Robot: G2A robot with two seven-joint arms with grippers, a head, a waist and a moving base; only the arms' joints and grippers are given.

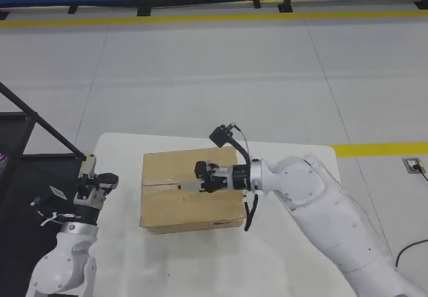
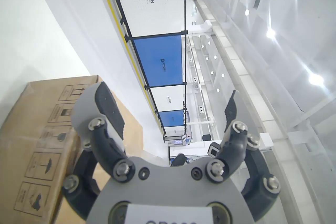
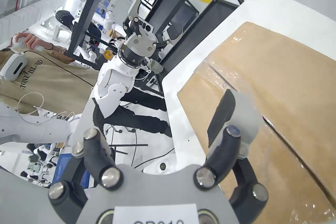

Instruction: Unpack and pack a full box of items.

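A closed cardboard box (image 1: pixel 191 208) stands in the middle of the white table (image 1: pixel 124 252), its top seam sealed with clear tape. My right gripper (image 1: pixel 191 184) lies over the box top (image 3: pixel 275 78), open, with one finger pad (image 3: pixel 223 109) right at the taped seam (image 3: pixel 278 128). My left gripper (image 1: pixel 99 180) is near the table's left edge, beside the box's printed side (image 2: pixel 31 130). Its fingers (image 2: pixel 110 107) are spread wide with nothing between them. The right wrist view also shows that left gripper (image 3: pixel 135 17) farther off, pointing upward.
A black metal rack (image 1: pixel 6 148) stands off the table's left side. Bare tabletop lies in front of the box (image 1: pixel 199 260) and to its right (image 1: pixel 303 148).
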